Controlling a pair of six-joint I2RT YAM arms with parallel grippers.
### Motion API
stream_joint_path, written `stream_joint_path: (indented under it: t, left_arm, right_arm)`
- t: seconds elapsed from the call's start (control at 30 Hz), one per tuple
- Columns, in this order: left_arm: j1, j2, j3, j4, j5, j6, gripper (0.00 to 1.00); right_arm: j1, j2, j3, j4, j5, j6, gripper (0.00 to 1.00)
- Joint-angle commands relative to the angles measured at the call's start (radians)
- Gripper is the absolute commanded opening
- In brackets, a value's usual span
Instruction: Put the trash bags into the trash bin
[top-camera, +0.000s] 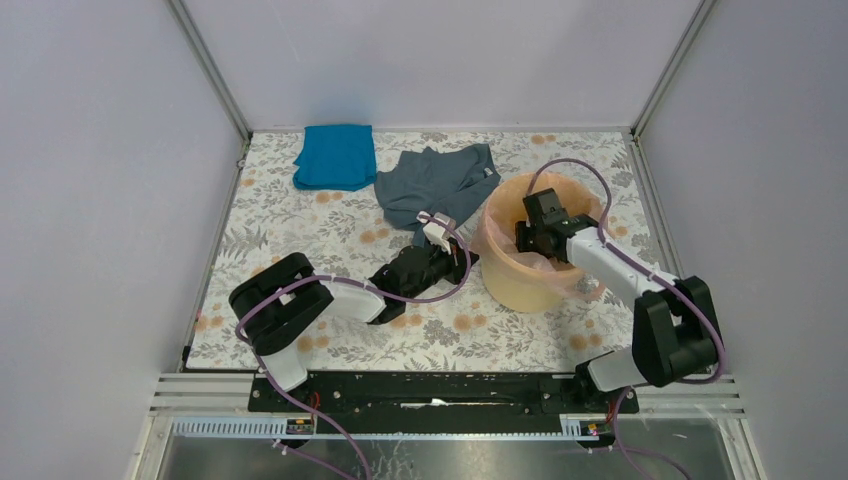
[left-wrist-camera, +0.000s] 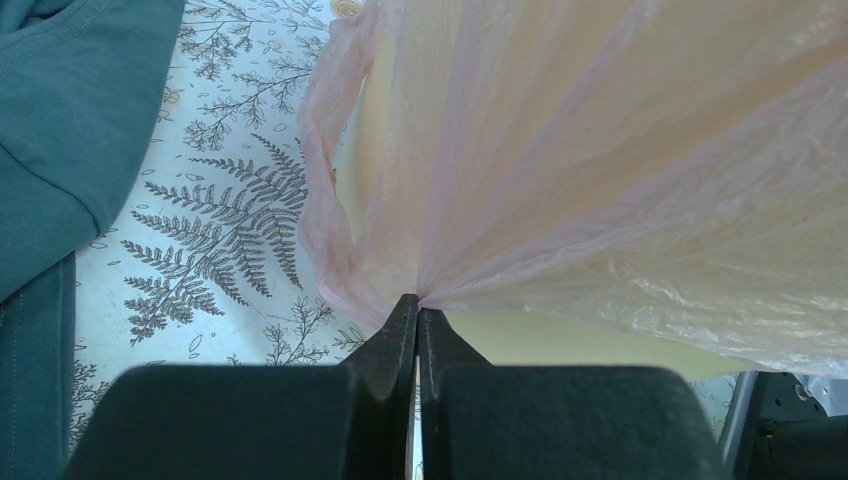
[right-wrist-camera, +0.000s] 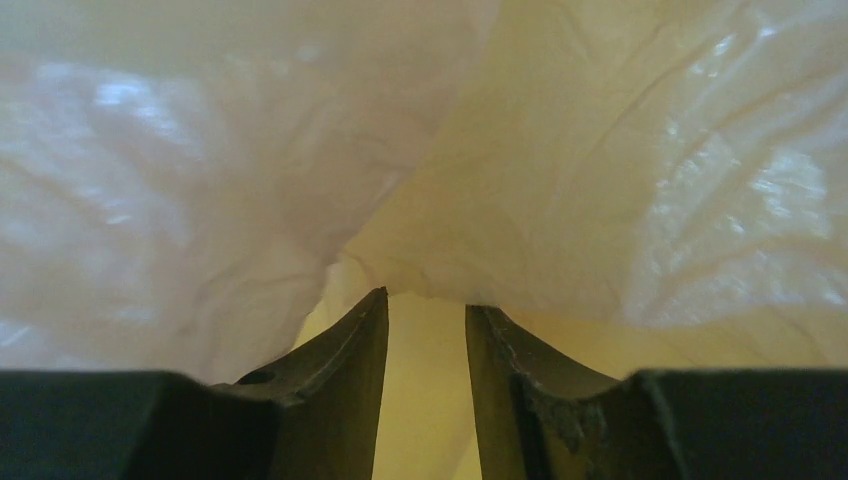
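Left gripper (left-wrist-camera: 417, 306) is clamping the pink trash bag (left-wrist-camera: 600, 150) edge taut; right gripper (right-wrist-camera: 427, 300), jaws apart inside the yellow bin (top-camera: 518, 283), should be grabbing loose film low.

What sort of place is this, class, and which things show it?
Probably a robot test booth: plain panel walls in a metal frame enclose a floral-covered table, with a left arm and right arm bolted to a rail at its near edge.

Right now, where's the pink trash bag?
Top view, right of centre: the trash bag is draped over the yellow trash bin, just near-right of the grey garment. The left gripper pinches its edge on the bin's left side.
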Motion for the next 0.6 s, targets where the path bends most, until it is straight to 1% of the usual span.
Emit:
stream_joint_path:
  t: [0.0,0.17,0.37,0.47,0.57]
  left_arm:
    - [-0.004,-0.012,0.027,-0.017,0.012,-0.007,0.0]
    - [-0.004,-0.017,0.027,-0.027,0.012,-0.004,0.0]
    - [-0.004,-0.008,0.038,-0.035,0.015,-0.003,0.0]
    - [-0.004,-0.004,0.046,-0.04,0.021,-0.003,0.0]
    - [-0.005,-0.003,0.052,-0.051,0.025,0.003,0.0]
  right_arm:
    - [0.012,0.056,-0.044,0.135,0.0,0.029,0.41]
    - [0.014,0.084,-0.108,0.216,-0.013,0.051,0.44]
    - [0.014,0.089,-0.138,0.251,-0.024,0.051,0.47]
    - [0.014,0.084,-0.126,0.224,-0.004,0.043,0.51]
    - [0.015,0.037,-0.081,0.145,0.063,0.029,0.55]
